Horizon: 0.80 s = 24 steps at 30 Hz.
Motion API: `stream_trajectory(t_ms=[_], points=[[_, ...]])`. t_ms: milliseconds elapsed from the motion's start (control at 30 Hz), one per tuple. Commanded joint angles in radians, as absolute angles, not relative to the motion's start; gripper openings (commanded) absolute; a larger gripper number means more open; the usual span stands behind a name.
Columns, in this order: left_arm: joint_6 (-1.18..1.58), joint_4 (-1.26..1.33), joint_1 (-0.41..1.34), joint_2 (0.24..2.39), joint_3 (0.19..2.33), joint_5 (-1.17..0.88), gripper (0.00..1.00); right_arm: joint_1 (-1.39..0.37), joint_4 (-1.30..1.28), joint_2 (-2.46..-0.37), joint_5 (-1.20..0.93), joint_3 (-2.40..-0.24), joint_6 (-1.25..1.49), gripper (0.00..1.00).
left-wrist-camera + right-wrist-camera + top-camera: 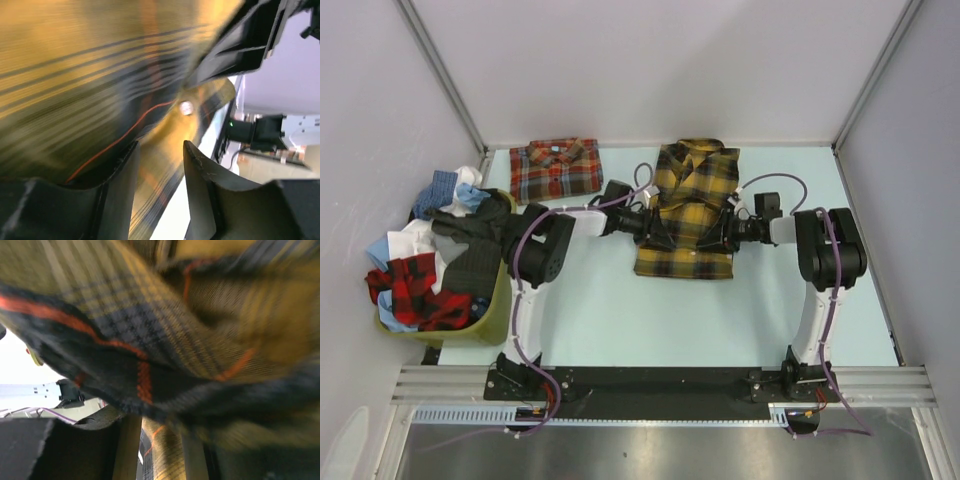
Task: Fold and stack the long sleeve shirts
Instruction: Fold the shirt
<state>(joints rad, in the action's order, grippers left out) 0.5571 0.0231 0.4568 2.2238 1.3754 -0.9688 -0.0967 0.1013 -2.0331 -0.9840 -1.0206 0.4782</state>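
Observation:
The yellow-and-black plaid shirt (685,205) lies partly folded in the middle of the table, collar toward the back. My left gripper (655,226) is at its left side and my right gripper (722,233) at its right side. In the left wrist view the left gripper (161,146) has its jaws apart, a yellow fabric edge (155,175) lying between them beside a strip of bare table. In the right wrist view the right gripper (160,432) is closing on a fold of the same shirt (165,450). The red-orange plaid shirt (555,170) lies folded at the back left.
A yellow-green basket (498,292) heaped with mixed clothes (425,265) stands at the table's left edge beside the left arm. Grey walls enclose the table on the left, back and right. A metal rail (660,385) carries both arm bases at the near edge.

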Motion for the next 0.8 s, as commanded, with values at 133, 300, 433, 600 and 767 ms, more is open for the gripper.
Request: stream_trajectory(t_ms=[133,300,433,600,767], points=[[0.5,0.06,0.425,2.082,1.224,-0.952,0.48,-0.094,0.012,-1.909,-0.982,-1.086,0.367,0.38],[0.448,0.065,0.426,2.026,1.293,-0.996,0.49,-0.071,0.011,-1.874,-0.98,-1.126,0.341,0.37],[0.472,0.058,0.425,2.095,1.382,-0.985,0.49,-0.048,0.017,-1.963,-0.968,-1.196,0.338,0.36],[0.523,0.026,0.408,2.221,1.537,-0.922,0.49,-0.031,-0.023,-2.106,-0.93,-1.331,0.31,0.36],[0.528,0.041,0.354,2.315,1.606,-0.881,0.56,-0.028,-0.008,-2.219,-0.904,-1.452,0.314,0.36]])
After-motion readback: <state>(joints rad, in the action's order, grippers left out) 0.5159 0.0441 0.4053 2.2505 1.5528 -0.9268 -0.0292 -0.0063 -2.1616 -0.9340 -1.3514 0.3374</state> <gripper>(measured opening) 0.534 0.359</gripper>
